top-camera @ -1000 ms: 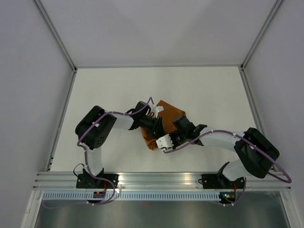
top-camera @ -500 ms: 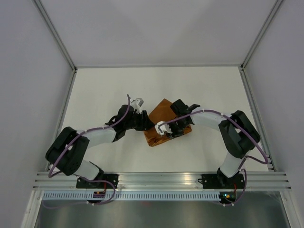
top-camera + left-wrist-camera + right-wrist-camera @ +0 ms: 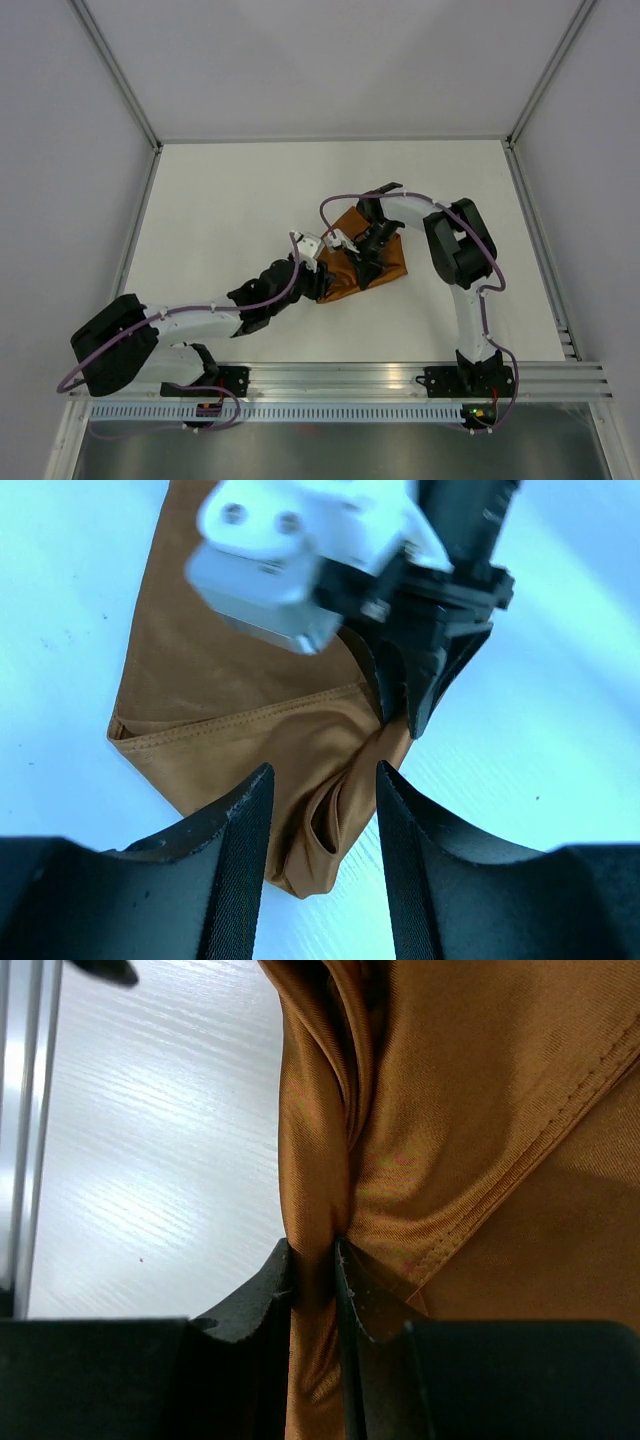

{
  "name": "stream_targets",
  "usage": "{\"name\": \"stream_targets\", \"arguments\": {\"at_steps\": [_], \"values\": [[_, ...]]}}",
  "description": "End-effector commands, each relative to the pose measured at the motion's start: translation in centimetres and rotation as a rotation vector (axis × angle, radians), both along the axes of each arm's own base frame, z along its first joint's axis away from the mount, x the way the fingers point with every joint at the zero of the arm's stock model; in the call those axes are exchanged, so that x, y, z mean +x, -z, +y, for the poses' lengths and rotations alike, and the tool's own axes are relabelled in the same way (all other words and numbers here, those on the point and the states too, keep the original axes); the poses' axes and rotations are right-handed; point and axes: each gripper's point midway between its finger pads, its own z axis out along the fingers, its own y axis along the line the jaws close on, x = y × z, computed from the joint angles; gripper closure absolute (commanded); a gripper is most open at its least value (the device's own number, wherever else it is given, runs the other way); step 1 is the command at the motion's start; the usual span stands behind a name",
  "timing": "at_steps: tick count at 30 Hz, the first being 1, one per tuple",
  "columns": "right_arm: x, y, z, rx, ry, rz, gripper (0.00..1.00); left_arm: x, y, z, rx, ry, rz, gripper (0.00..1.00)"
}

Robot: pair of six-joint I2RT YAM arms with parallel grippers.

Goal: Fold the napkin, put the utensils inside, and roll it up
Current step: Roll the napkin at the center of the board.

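Observation:
The rust-brown napkin [image 3: 380,262] lies folded and bunched on the white table, with a rolled, puckered end [image 3: 325,830] towards my left gripper. My left gripper [image 3: 322,780] is open, its two fingers hovering above that end without pinching it; it also shows in the top view [image 3: 318,278]. My right gripper [image 3: 316,1252] is shut on a raised fold of the napkin [image 3: 470,1110]; it also shows in the top view [image 3: 365,265] and from the left wrist [image 3: 410,695]. No utensils are in view.
The white table [image 3: 230,200] is bounded by a metal frame, with a rail [image 3: 340,375] along the near edge. The right arm's elbow [image 3: 455,235] arches over the table to the right of the napkin.
My left arm has lifted its gripper above the napkin's near-left end. My right arm has swung round, but its gripper and the napkin have stayed in about the same place.

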Motion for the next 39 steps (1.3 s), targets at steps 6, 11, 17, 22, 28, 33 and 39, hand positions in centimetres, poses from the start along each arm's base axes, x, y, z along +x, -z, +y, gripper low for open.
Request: {"name": "stream_targets", "arguments": {"at_steps": [6, 11, 17, 22, 28, 33, 39], "values": [[-0.6, 1.7, -1.7, -0.088, -0.013, 0.116, 0.99, -1.0, 0.6, -4.3, 0.233, 0.143, -0.217, 0.48], [-0.4, 1.8, -1.7, -0.098, -0.001, 0.123, 0.99, -2.5, 2.8, -8.1, 0.348, 0.311, -0.234, 0.48], [-0.2, 2.0, -1.7, -0.107, 0.006, 0.127, 0.99, -2.9, 4.6, -9.9, 0.406, 0.413, -0.227, 0.47], [-0.2, 2.0, -1.6, -0.112, 0.011, 0.127, 1.00, -3.2, 6.0, -10.7, 0.429, 0.464, -0.207, 0.48], [-0.1, 2.1, -1.6, -0.114, 0.019, 0.126, 1.00, -2.6, 7.9, -10.3, 0.480, 0.455, -0.192, 0.49], [-0.2, 2.2, -1.7, -0.119, 0.022, 0.128, 0.99, -2.3, 8.6, -10.3, 0.493, 0.455, -0.179, 0.51], [-0.1, 2.1, -1.8, -0.113, 0.034, 0.120, 1.00, -2.4, 9.7, -9.9, 0.539, 0.468, -0.146, 0.74]]}}
